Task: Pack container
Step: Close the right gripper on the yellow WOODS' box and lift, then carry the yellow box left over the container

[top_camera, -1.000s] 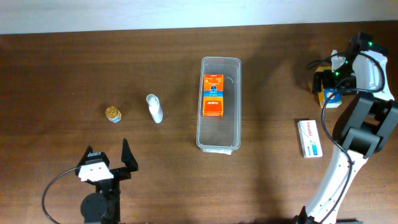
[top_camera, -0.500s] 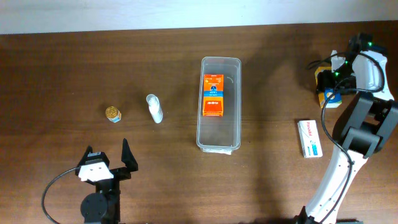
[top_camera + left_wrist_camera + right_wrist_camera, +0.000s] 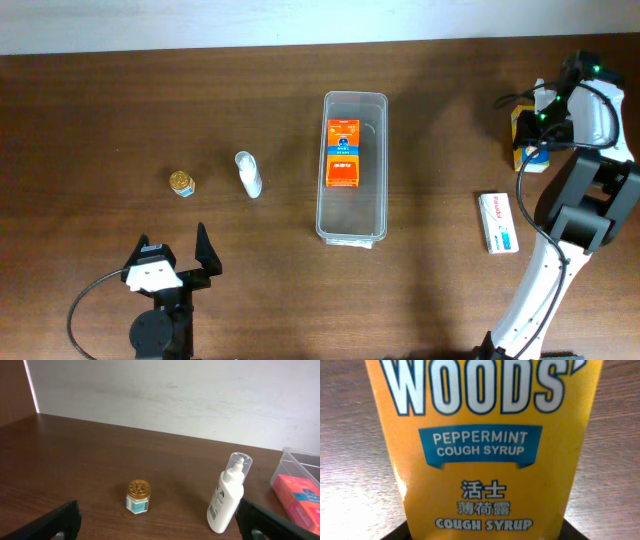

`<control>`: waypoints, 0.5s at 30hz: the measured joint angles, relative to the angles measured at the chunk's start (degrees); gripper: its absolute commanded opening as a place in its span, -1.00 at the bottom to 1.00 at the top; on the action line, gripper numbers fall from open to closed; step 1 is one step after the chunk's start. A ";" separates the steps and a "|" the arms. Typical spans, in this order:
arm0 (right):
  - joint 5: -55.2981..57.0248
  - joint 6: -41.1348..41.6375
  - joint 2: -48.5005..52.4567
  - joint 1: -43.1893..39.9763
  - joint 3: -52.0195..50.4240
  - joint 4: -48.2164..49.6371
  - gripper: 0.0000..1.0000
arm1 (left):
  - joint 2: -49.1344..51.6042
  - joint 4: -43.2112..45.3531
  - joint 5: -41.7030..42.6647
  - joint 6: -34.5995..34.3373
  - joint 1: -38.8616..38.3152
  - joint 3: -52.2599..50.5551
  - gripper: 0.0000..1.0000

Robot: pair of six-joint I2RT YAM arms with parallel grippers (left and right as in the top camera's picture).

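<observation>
The container (image 3: 350, 212), a long clear plastic bin, stands near the middle of the worktop (image 3: 100, 120). An orange box (image 3: 342, 153) lies flat inside it, in the far half; its print is too small to read.

Well to the right of the container, near the worktop's far right edge, the right fingers (image 3: 574, 536) are closed on a yellow box (image 3: 485, 450). The box face reads "WOODS'", then "PEPPERMINT COUGH SYRUP" on a blue banner, then Chinese characters and "COUGH SYRUP" again.

Also right of the container, nearer the front edge, lies a white box (image 3: 498, 222) with blue-green markings; its text is illegible.

Left of the container, a white squeeze bottle (image 3: 248, 174) with a clear cap stands upright, a barcode showing on its side. Further left stands a small jar (image 3: 181, 182) with a gold lid and a blue-and-white label, not readable.

The left fingers (image 3: 204, 248) are spread wide and hold nothing, front-left of the container.
</observation>
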 measured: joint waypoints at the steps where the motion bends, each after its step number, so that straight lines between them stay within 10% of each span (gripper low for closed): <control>1: -0.02 0.13 0.00 0.07 0.85 -0.87 0.01 | 0.00 0.00 0.00 0.00 0.00 0.00 0.99; 15: -3.06 7.13 0.09 7.80 23.87 -20.33 0.01 | 0.00 0.00 0.00 0.00 0.00 0.00 0.99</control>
